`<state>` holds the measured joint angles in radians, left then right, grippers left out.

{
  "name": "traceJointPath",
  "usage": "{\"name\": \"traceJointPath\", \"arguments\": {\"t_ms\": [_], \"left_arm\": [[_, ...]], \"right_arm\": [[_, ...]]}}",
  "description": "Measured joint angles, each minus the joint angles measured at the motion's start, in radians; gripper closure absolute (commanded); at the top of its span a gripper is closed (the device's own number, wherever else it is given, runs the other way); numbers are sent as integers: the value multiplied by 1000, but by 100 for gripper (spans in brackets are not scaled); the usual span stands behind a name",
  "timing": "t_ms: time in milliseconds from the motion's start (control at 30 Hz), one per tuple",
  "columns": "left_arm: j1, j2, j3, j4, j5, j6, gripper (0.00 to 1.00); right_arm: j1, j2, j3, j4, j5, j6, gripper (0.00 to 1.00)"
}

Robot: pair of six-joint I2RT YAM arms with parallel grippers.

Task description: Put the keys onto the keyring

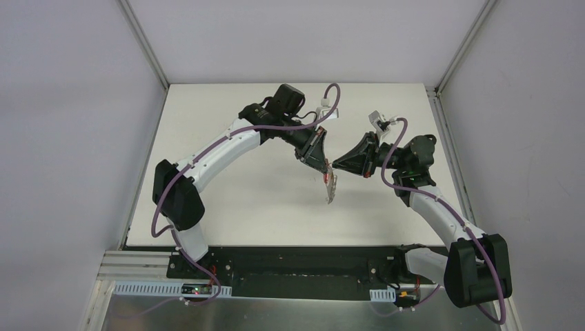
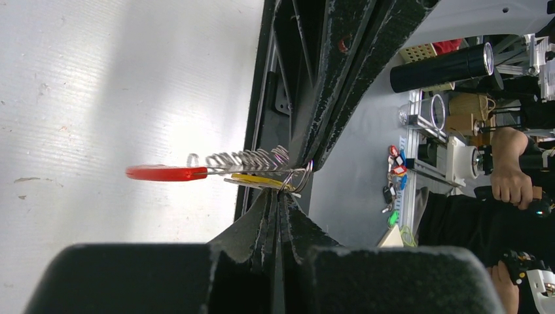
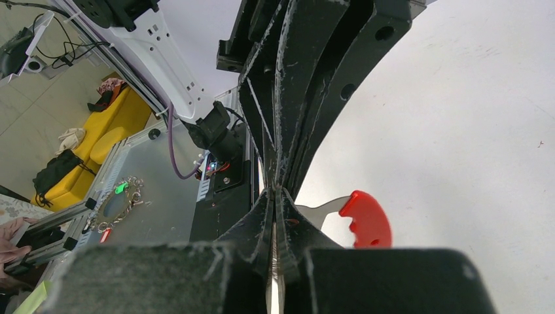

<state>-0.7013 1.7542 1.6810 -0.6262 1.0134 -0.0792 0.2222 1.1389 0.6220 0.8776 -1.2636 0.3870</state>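
Above the table's middle my left gripper (image 1: 324,164) and right gripper (image 1: 335,165) meet tip to tip, both shut. From them the keyring (image 1: 332,187) hangs down. In the left wrist view its red band (image 2: 167,173) and coiled wire (image 2: 245,158) trail from a small wire ring (image 2: 303,178). The yellow-headed key (image 2: 256,180) lies along them, its end pinched at my left gripper (image 2: 283,191). The right gripper's fingers (image 2: 327,85) come in from the side onto the ring. In the right wrist view my right gripper (image 3: 275,193) is shut on thin metal, with the red band (image 3: 366,219) beside it.
The white table (image 1: 241,186) lies under the hanging bundle. Grey walls stand at the left, back and right. The arm bases and a black mounting rail (image 1: 296,265) run along the near edge.
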Motion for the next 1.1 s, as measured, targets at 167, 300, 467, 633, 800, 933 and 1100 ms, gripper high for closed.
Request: {"name": "traceJointPath", "arguments": {"t_ms": [167, 300, 467, 633, 800, 933, 1100], "left_arm": [[0, 8, 0, 0, 0, 0, 94], [0, 8, 2, -2, 0, 0, 94], [0, 11, 3, -8, 0, 0, 93], [0, 11, 6, -16, 0, 3, 87], [0, 11, 8, -32, -6, 19, 80], [0, 11, 15, -53, -24, 32, 77], [0, 11, 29, -77, -35, 50, 74]], "right_arm": [[0, 0, 0, 0, 0, 0, 100], [0, 0, -5, 0, 1, 0, 100], [0, 0, -7, 0, 1, 0, 100], [0, 0, -10, 1, 2, -2, 100], [0, 0, -11, 1, 2, -3, 100], [0, 0, -11, 1, 2, -3, 100], [0, 0, -11, 0, 2, -3, 100]]}}
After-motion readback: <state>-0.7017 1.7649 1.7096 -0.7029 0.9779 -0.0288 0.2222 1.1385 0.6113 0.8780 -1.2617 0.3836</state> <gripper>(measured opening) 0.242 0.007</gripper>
